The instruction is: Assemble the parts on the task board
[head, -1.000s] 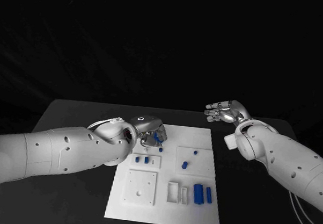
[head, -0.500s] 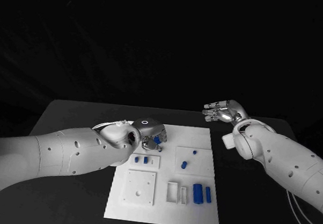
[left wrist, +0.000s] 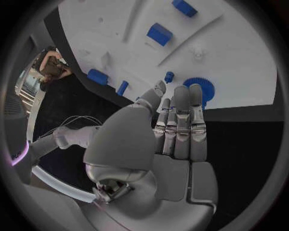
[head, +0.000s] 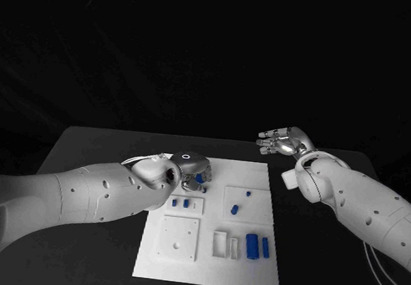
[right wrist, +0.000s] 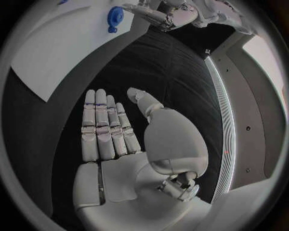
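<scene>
Left hand (head: 191,167) hovers at the task board's (head: 252,271) far left corner, above a blue gear (left wrist: 199,89).
No legible writing shows. Its fingers (left wrist: 180,120) are bent and together, holding nothing. The right hand (head: 283,142) hangs over the tabletop (head: 96,151) beyond the board, flat and empty.
</scene>
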`<state>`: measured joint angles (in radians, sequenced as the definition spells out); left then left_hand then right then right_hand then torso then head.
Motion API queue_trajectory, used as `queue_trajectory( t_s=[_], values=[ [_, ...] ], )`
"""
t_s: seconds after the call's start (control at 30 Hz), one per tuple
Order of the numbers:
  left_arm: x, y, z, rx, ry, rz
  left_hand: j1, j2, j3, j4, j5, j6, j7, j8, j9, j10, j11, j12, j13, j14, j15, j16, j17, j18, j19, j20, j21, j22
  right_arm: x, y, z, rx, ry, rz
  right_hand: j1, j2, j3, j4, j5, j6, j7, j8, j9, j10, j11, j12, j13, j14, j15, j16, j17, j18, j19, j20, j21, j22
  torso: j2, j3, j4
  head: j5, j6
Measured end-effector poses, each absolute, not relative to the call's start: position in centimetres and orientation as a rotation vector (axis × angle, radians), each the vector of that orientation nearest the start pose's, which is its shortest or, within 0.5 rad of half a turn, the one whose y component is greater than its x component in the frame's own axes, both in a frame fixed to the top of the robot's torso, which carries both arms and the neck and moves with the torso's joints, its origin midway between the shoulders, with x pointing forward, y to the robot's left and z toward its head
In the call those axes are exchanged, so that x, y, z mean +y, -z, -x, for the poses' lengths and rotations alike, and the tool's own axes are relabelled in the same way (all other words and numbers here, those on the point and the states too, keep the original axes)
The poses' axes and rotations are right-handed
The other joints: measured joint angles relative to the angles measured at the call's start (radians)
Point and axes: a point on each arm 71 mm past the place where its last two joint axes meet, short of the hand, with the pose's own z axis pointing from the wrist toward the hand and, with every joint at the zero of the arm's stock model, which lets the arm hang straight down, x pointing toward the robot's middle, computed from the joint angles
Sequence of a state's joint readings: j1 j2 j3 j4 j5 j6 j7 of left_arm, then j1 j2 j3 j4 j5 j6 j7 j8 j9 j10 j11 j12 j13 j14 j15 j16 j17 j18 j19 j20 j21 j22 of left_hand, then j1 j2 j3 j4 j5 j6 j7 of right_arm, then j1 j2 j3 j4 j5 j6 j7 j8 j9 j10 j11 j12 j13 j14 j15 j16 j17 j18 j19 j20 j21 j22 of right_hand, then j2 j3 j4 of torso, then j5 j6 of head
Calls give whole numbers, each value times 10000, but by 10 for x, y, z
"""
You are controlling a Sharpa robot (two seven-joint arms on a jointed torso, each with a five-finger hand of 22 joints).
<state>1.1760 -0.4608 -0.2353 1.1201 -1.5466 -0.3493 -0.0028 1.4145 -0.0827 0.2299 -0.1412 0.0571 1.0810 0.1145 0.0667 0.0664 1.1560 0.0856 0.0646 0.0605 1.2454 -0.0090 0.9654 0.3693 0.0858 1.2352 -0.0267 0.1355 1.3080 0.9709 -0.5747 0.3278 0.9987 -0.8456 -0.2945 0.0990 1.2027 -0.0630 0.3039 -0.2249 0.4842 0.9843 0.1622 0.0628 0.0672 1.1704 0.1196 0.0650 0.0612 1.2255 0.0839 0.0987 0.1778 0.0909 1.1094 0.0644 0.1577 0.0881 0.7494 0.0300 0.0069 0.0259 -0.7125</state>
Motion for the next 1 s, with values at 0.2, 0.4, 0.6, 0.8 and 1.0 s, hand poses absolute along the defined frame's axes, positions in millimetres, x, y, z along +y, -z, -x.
queue_trajectory(
  t_s=[0.2,0.4,0.6,0.8,1.0],
  values=[
    [112,284,-510,17375,6103,-4503,0,0,196,-140,0,-1,-1,0,0,0,0,0,0,0,0,98,3,-1,0,0,268,-1,-241,235,-562,15483,-9579,-7543,0,0,0,0,0,0,0,0,0,0,0,0,0,0,0,0,1,0,0,0,0,0,12,-5,-17,-13,8],
    [113,288,-511,17448,6113,-4526,0,0,197,-140,0,-1,-1,0,1,0,0,0,0,0,0,98,2,-2,0,0,306,-2,-241,235,-562,15485,-9585,-7540,0,0,0,0,0,0,-1,0,0,0,0,0,0,0,0,0,1,1,0,0,0,0,18,-5,-25,-30,-23],
    [112,292,-511,17519,6150,-4544,-42,42,295,-185,0,-1,-1,0,1,68,-5,0,1,0,0,177,17,-6,-41,-40,472,-3,-241,235,-562,15487,-9592,-7537,0,0,0,0,0,0,-1,0,0,0,0,0,0,1,0,0,-59,0,38,36,-70,-54,17,-5,-21,-36,-32],
    [112,297,-510,17643,6144,-4538,-109,108,435,-198,0,95,48,0,2,141,-6,0,1,-1,0,252,16,-12,-127,-62,694,-3,-240,235,-562,15490,-9604,-7534,1,0,0,0,0,1,-1,0,0,0,0,0,0,1,-1,0,-59,0,38,36,-69,-54,13,-6,-22,-44,-30],
    [112,300,-510,17773,6156,-4532,-154,154,468,-165,40,99,42,0,2,217,-71,0,0,35,-35,252,15,-10,-133,-56,768,-4,-240,235,-562,15491,-9611,-7531,1,0,0,0,0,1,-1,0,0,0,0,0,0,1,-1,0,-59,-1,37,36,-70,-54,13,-5,-23,-43,-29]
  ],
)
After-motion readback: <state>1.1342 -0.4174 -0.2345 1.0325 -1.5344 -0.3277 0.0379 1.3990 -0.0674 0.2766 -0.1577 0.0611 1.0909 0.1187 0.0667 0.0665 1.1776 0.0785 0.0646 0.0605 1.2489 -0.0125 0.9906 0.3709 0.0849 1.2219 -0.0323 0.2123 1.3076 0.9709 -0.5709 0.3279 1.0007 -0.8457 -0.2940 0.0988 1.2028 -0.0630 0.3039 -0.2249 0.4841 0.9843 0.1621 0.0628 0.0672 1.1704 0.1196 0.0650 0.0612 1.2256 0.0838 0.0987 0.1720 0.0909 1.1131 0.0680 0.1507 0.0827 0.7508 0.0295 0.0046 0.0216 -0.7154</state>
